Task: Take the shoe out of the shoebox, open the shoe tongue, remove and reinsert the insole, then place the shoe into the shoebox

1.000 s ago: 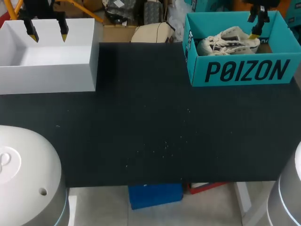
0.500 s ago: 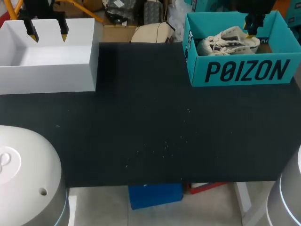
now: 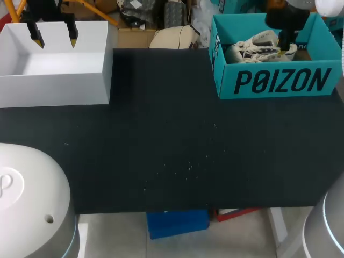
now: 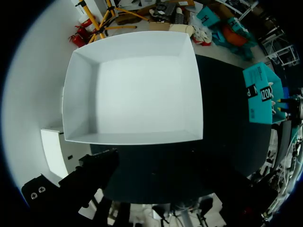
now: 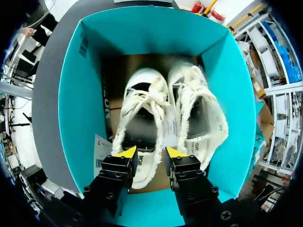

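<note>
Two white sneakers lie side by side in the teal shoebox (image 3: 279,80) (image 5: 78,104) at the table's back right. My right gripper (image 3: 282,47) (image 5: 150,152) is down inside the box at the heel end of one shoe (image 3: 258,48) (image 5: 142,113). One finger sits over that shoe's opening and the other in the gap beside the second shoe (image 5: 201,118), but it is not yet shut on the heel collar. My left gripper (image 3: 54,38) hangs open with nothing in it above the white box (image 3: 54,86) (image 4: 137,90) at the back left.
The white box is empty inside. A paper tag (image 5: 100,152) lies on the shoebox floor beside the shoe about to be gripped. The black tabletop (image 3: 172,140) stretches between the two boxes. The teal shoebox (image 4: 260,94) shows far off in the left wrist view.
My right gripper came down into the shoebox and its fingers narrowed from wide apart to part open at the shoe's heel. The left arm has not moved.
</note>
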You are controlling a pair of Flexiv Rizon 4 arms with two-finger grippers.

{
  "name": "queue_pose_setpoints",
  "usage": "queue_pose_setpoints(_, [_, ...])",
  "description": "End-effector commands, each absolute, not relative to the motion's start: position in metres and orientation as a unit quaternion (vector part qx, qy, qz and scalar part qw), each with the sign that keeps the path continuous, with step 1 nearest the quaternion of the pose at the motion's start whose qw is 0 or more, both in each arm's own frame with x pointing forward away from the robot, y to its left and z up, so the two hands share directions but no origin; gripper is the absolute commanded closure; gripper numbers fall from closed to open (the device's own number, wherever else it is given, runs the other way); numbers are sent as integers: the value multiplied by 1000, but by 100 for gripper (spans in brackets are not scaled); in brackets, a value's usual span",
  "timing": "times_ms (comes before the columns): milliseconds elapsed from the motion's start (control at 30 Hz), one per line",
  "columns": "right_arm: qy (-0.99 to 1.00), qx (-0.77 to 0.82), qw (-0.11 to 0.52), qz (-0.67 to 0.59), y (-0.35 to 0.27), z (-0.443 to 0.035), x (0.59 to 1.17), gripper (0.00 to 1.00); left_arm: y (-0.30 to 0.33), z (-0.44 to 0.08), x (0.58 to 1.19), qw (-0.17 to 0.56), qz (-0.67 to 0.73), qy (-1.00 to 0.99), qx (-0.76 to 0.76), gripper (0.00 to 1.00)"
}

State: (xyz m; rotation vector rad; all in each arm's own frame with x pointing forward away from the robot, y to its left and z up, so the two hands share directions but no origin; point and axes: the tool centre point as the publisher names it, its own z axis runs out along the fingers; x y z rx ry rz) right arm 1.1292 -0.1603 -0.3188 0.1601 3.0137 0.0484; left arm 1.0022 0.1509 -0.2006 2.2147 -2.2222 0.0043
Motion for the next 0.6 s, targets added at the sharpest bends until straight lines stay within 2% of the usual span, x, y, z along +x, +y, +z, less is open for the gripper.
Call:
queue_pose_setpoints(33, [996,58,61,21,-165,-342,1139,68,150,-200,1002,2,0,-708,707,0])
queue_pose_setpoints(600, [998,41,40,13,-158,-383,1139,72,150,-200,1002,2,0,-708,707,0])
